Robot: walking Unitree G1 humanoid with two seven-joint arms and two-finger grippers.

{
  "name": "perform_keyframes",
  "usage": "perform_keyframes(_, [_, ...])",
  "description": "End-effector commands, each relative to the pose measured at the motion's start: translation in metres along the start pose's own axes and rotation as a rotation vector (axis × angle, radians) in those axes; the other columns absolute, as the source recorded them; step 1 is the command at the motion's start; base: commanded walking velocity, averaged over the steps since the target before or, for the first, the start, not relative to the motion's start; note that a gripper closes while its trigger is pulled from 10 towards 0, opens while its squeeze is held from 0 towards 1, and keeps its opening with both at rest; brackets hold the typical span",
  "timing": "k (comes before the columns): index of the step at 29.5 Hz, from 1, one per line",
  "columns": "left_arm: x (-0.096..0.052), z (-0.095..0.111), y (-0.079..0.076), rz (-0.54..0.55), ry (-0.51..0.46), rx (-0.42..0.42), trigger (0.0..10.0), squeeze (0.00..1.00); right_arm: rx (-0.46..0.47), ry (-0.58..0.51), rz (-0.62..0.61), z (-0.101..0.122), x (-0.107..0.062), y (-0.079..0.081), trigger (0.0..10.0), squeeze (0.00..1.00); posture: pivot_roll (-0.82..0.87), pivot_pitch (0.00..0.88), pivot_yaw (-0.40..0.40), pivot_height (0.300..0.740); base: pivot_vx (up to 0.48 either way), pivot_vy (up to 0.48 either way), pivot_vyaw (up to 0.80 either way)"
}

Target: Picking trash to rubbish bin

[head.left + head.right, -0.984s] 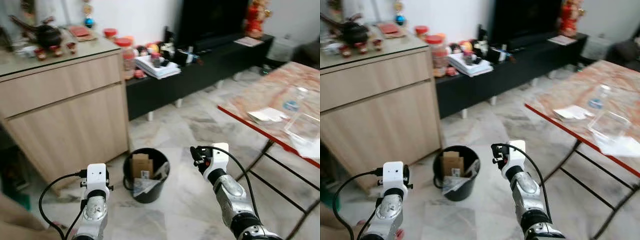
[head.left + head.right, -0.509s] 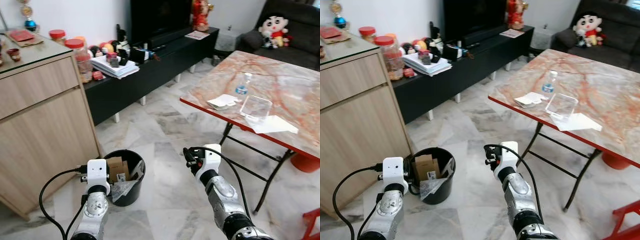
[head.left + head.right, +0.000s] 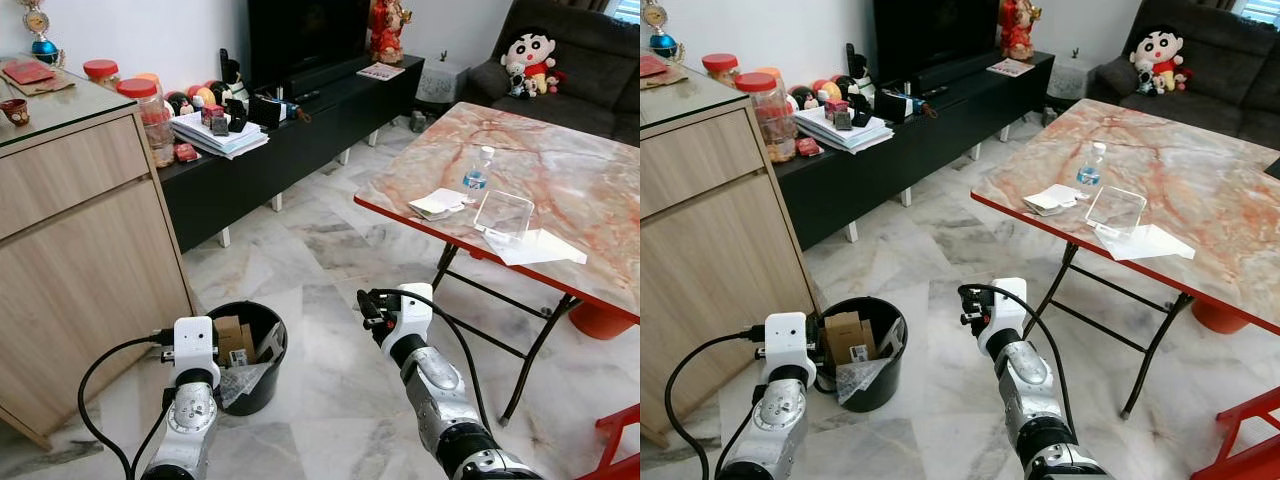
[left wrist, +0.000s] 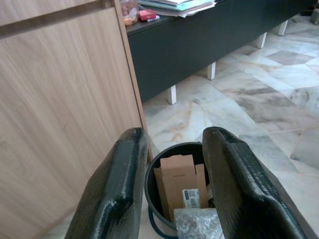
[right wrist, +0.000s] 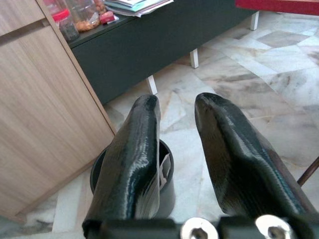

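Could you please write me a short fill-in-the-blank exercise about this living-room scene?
1. The black rubbish bin stands on the floor beside the wooden ____.
2. A water bottle stands upright on the ____ table.
3. Inside the bin, a piece of ____ stands on end.
4. The left pincer has its fingers ____, holding nothing.

Missing words: cabinet; marble; cardboard; open

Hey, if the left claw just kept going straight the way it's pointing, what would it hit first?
Most likely the black TV console: the open left claw points almost level, above the rubbish bin. Depth is unclear; the wooden cabinet stands just beside that line.
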State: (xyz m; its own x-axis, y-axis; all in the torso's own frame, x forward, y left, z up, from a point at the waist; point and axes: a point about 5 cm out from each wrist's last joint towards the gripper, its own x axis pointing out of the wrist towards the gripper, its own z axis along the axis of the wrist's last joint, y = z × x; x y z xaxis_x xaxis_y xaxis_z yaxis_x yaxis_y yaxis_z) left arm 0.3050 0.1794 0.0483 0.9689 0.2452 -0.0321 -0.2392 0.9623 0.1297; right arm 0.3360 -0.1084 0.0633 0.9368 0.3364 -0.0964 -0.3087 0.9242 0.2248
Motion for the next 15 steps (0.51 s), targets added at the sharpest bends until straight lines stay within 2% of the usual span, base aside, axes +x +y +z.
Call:
perform_keyframes(1, [0.0017, 0.0032, -0.0031, -0.013, -0.005, 0.014, 10.0, 0.0, -0.004, -0.04, -0.004, 0.0101, 0.0042, 0.0009, 10.0, 0.0, -0.01, 0.0, -0.059, 0.74, 0.0, 0.0, -0.79])
perform_keyframes(14, [0.0023, 0.0039, -0.0032, -0.008, 0.0, 0.001, 10.0, 0.0, -0.008, -0.043, -0.007, 0.0104, 0.0046, 0.0027, 10.0, 0.0, -0.01, 0.0, -0.058, 0.74, 0.0, 0.0, -0.79])
perform_keyframes(15, [0.0026, 0.0042, -0.0025, -0.004, -0.001, 0.0, 10.0, 0.0, -0.006, -0.042, -0.006, 0.0099, 0.0046, 0.0032, 10.0, 0.0, -0.01, 0.0, -0.058, 0.74, 0.334, 0.0, -0.79])
